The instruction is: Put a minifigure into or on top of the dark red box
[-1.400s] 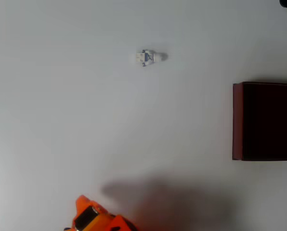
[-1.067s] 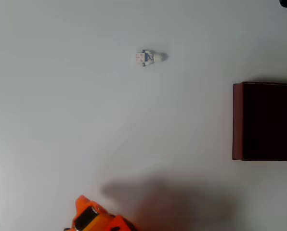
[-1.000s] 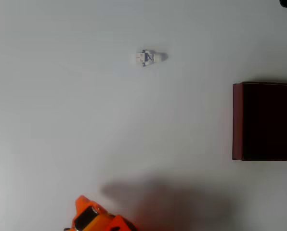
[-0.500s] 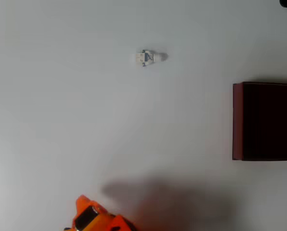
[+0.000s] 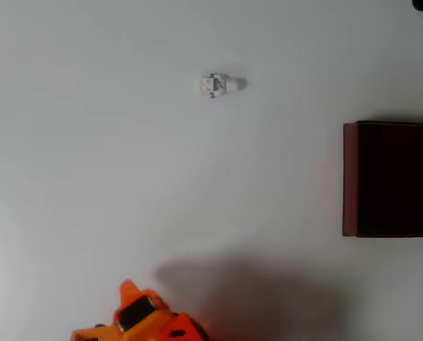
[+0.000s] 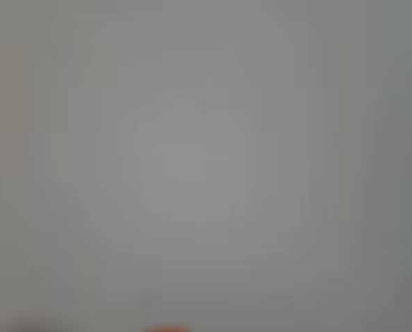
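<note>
Overhead view: the minifigure lies flat on the white table, its pale head pointing toward the picture's right, well apart from everything else. The dark red box sits at the right edge of that view, open side up with its near-black inside showing, so a figure could simply be dropped in from above. An orange part of the arm pokes in at the bottom edge, with a soft shadow spread on the table to its right; the gripper itself cannot be made out, so I cannot tell whether it is open or closed. Wrist view gives a blurred grey surface, likely bare table seen close, with a faint orange trace at the bottom edge. Judging by this layout, nothing is grasped yet and the reach toward the figure is the step in hand.
</note>
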